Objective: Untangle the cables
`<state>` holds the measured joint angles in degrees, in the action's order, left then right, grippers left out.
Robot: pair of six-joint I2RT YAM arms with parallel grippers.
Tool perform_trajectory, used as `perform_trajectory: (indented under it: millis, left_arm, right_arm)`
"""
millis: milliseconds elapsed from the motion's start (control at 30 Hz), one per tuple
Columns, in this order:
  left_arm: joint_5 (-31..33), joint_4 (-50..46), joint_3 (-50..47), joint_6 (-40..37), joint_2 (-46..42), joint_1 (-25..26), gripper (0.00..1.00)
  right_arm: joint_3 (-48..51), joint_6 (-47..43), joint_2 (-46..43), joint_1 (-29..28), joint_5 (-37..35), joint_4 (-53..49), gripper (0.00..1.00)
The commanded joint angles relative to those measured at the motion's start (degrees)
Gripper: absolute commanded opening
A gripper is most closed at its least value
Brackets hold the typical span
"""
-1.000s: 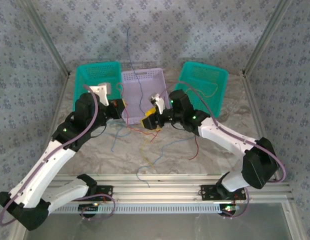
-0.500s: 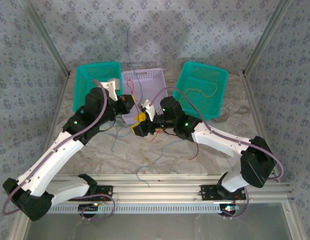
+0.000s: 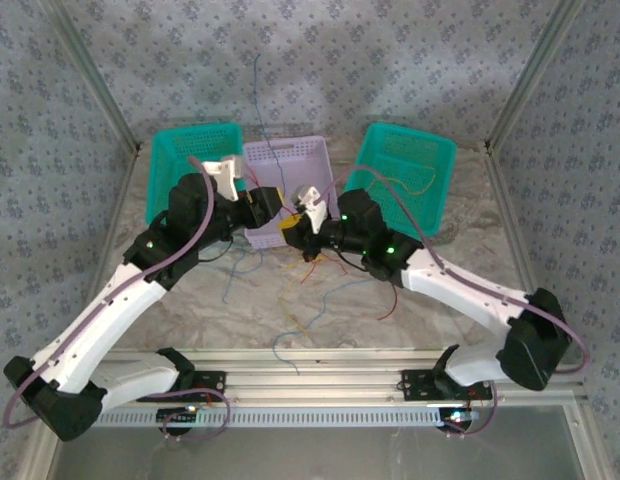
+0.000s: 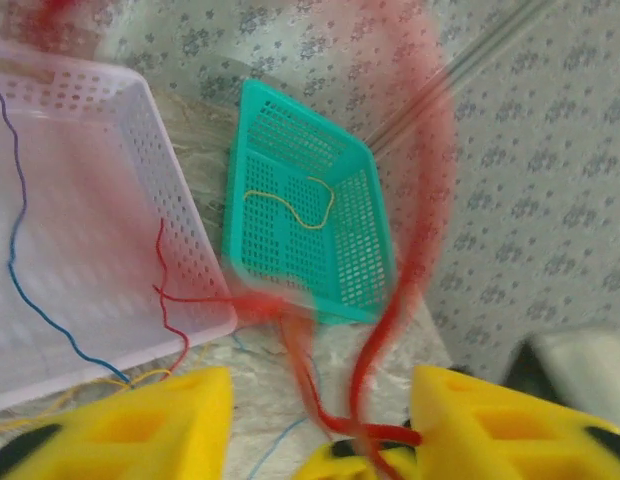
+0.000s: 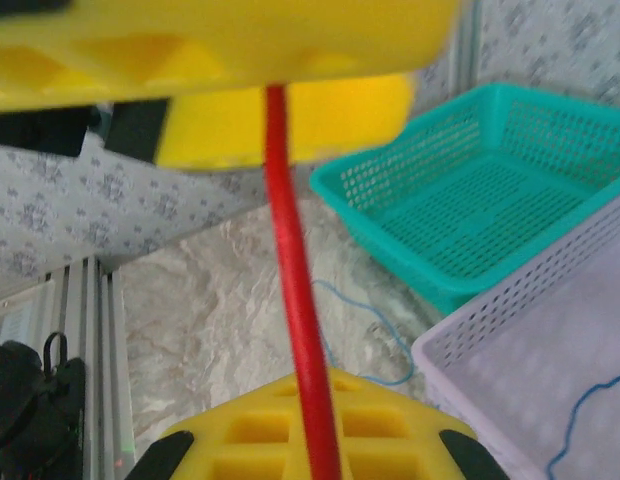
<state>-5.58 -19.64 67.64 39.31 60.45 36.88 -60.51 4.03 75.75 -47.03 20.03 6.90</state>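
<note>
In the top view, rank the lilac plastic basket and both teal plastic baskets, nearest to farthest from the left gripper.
1. Lilac plastic basket, centre, at the left gripper.
2. Teal plastic basket on the left.
3. Teal plastic basket on the right.

Blurred and cropped
Near the left wrist lens the red wire (image 4: 430, 170) smears; left fingers (image 4: 140, 425) cut off at bottom edge.
</note>
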Motion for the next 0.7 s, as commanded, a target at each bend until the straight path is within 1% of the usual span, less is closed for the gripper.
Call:
perform_trajectory:
  millis: [0, 67, 200, 400, 500, 667]
  left_arm:
    - [-1.8, 2.9, -2.9, -1.6, -4.6, 0.3, 0.63]
    - [-4.1, 5.7, -5.8, -1.9, -6.5, 0.3, 0.66]
    - [-10.0, 12.9, -11.9, -1.0, -8.7, 0.3, 0.69]
    - [-20.9, 28.2, -22.8, 4.0, -9.1, 0.6, 0.7]
    - [-22.6, 31.3, -25.8, 3.5, -9.0, 2.8, 0.72]
    - [-22.8, 32.0, -27.3, -0.4, -7.6, 7.6, 0.74]
  right_arm:
    - [0.5, 1.0, -4.7, 1.1, -1.2, 0.5, 0.0]
    - [0.3, 2.0, -6.4, 1.4, -1.7, 1.0, 0.0]
    - [-0.6, 4.4, -8.8, 1.6, -3.4, 1.7, 0.0]
    - [-1.3, 7.9, -10.8, 2.2, -6.4, 3.7, 0.0]
    - [-1.7, 9.1, -11.1, 2.1, -7.9, 4.2, 0.0]
    - [-1.6, 12.4, -12.1, 2.6, -10.8, 6.6, 0.0]
